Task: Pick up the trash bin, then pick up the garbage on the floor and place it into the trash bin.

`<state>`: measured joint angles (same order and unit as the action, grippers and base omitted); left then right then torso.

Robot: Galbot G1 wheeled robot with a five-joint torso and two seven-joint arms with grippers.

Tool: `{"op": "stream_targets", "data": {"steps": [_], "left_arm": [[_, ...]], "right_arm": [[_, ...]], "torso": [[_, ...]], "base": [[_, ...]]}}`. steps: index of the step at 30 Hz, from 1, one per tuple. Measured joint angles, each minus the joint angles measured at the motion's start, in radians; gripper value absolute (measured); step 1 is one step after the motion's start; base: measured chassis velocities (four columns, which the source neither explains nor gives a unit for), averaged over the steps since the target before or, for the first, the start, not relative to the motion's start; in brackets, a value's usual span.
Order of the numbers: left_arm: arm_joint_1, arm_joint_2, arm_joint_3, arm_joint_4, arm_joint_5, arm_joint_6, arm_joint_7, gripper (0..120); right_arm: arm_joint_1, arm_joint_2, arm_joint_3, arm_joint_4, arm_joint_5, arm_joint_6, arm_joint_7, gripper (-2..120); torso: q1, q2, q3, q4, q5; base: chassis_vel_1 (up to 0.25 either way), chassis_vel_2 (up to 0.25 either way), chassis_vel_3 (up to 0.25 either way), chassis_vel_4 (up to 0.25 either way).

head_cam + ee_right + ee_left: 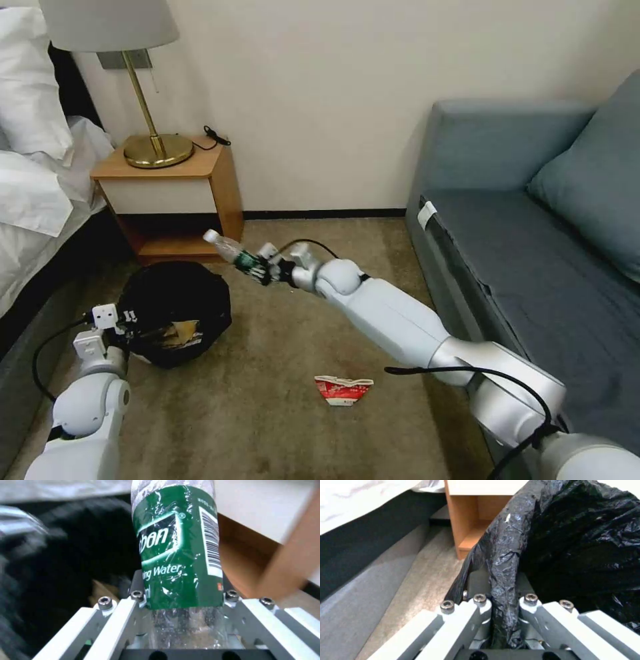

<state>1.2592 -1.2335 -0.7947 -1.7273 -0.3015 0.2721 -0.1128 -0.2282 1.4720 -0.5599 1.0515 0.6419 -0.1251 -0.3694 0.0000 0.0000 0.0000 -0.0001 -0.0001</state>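
Holding the water bottle (235, 253) clamped, right gripper (264, 270) sits beside the trash bin (175, 310); left gripper (127, 327) pinches its bag rim, bottle's neck pointing toward the nightstand.

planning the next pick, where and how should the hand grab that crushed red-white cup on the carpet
Grip the crushed cup across its short depth, near the middle, coming straight down from above. It lies flattened on the carpet with open floor all round, so its thin front and back edges look easiest to pinch.

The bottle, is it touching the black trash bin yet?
Apart. In the head view the bottle, clamped in the right gripper, hangs in the air above and beside the trash bin, carpet showing between them.
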Motion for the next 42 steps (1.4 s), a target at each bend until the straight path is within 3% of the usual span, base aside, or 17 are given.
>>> {"op": "stream_targets", "data": {"steps": [2,8,12,13,26,28,30,31,34,39,41,42], "left_arm": [[-0.008,0.000,0.005,-0.005,0.001,0.001,0.004,4],[-0.012,-0.001,0.014,-0.014,0.001,0.002,0.007,4],[-0.009,-0.001,0.014,-0.017,0.001,0.002,0.007,4],[-0.007,0.000,0.014,-0.017,0.000,0.002,0.007,4],[-0.021,-0.006,0.018,-0.009,0.001,0.002,0.006,4],[-0.025,-0.011,0.020,-0.006,0.004,0.002,0.005,4],[-0.026,-0.012,0.020,-0.005,0.004,0.003,0.005,4],[-0.028,-0.013,0.020,-0.001,0.007,0.003,0.005,4],[-0.030,-0.013,0.020,0.003,0.008,0.003,0.005,4],[-0.032,0.002,0.009,0.012,0.005,0.003,0.004,4],[-0.031,0.004,0.008,0.012,0.003,0.003,0.004,4],[-0.028,0.013,0.002,0.013,-0.005,0.003,0.004,4]], "right_arm": [[0.004,0.052,-0.036,0.003,0.056,-0.010,0.029,23],[-0.003,0.134,-0.090,-0.047,0.065,-0.004,0.085,23],[-0.014,0.140,-0.105,-0.064,0.053,-0.003,0.107,25],[-0.022,0.139,-0.109,-0.069,0.044,-0.001,0.113,33],[-0.048,0.098,-0.107,-0.076,0.009,0.004,0.132,73],[-0.054,0.089,-0.107,-0.076,-0.004,0.009,0.131,85],[-0.055,0.088,-0.107,-0.075,-0.006,0.010,0.131,87],[-0.056,0.075,-0.107,-0.071,-0.013,0.013,0.131,95],[-0.056,0.064,-0.108,-0.065,-0.014,0.013,0.131,99],[-0.007,-0.079,-0.137,0.025,0.011,-0.097,0.101,100],[-0.002,-0.098,-0.143,0.036,0.011,-0.111,0.092,100],[0.010,-0.167,-0.174,0.082,0.010,-0.163,0.047,100]], "torso": [[0.000,0.000,0.000,0.0002,-0.0001],[0.000,0.000,0.000,0.0005,-0.0001],[0.000,0.000,0.000,0.0002,-0.0002],[0.000,0.000,0.000,0.0001,-0.0001],[0.000,0.000,0.000,0.0000,0.0001],[0.000,0.000,0.000,0.0001,0.0002],[0.000,0.000,0.000,0.0001,0.0001],[0.000,0.000,0.000,0.0002,0.0002],[0.000,0.000,0.000,0.0001,0.0002],[0.000,0.000,0.000,-0.0001,0.0006],[0.000,0.000,0.000,-0.0003,0.0004],[0.000,0.000,0.000,0.0001,0.0004]], "base": [[0.000,0.000,0.000,0.000],[0.000,0.000,0.000,0.000],[0.000,0.000,0.000,0.000],[0.000,0.000,0.000,0.000],[0.000,0.000,0.000,0.000],[0.000,0.000,0.000,0.000],[0.000,0.000,0.000,0.000],[0.000,0.000,0.000,0.000],[0.000,0.000,0.000,0.000],[0.000,0.000,0.000,0.000],[0.000,0.000,0.000,0.000],[0.000,0.000,0.000,0.000]]}}
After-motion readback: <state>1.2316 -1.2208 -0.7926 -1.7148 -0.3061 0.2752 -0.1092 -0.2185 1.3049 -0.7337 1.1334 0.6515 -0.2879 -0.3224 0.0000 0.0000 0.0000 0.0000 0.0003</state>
